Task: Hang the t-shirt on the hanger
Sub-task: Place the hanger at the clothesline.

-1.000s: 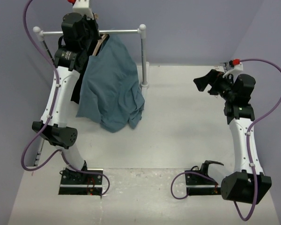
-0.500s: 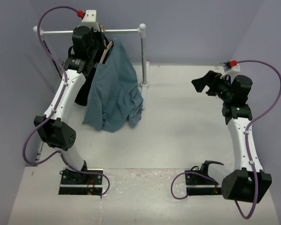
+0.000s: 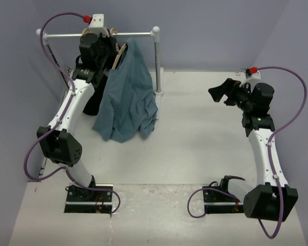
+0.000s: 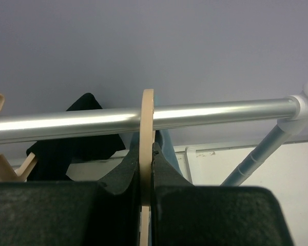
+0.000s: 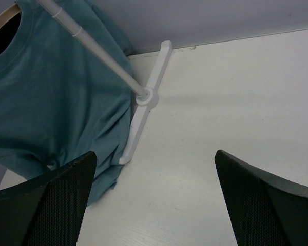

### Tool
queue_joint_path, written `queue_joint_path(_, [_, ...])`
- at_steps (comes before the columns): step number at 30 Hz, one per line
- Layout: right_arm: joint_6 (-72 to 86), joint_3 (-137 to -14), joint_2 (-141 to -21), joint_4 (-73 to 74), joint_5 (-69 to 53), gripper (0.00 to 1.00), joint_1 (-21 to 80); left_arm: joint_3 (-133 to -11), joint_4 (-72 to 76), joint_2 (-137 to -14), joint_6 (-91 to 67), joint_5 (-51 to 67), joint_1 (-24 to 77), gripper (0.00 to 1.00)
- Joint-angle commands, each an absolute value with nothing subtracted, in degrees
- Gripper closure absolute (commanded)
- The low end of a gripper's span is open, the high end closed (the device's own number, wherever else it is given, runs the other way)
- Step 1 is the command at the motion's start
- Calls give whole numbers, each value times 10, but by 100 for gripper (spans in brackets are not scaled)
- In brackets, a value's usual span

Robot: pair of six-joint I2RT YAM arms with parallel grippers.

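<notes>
My left pincer (image 4: 147, 160) is clamped on the hanger (image 4: 147, 110). Its thin hook sits edge-on between my fingers, standing upright and crossing the rail (image 4: 220, 109) just ahead of me. The t-shirt (image 3: 128, 92) hangs from the hanger below my pincer, its long axis running down toward the surface (image 3: 195, 138), collar up and hem low. A black garment (image 4: 66, 146) hangs to my left. My right pincer (image 5: 154, 159) stands wide apart, holding nothing, well off to the right and facing the t-shirt.
</notes>
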State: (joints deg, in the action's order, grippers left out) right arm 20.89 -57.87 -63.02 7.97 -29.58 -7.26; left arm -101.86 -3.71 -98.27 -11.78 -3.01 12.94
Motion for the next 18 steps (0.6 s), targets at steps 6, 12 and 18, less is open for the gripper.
queue_joint_path(6, [213, -568, -634, 48, -301, 1, -54, -1130, -104, -1036, -148, -48, 125, 100])
queue_joint_path(12, [213, -566, -640, 47, -301, 1, -50, -1163, -140, -1061, -151, -54, 125, 100])
queue_joint_path(18, [210, -563, -640, 47, -302, 1, -47, -1079, -117, -1016, -155, -52, 125, 58])
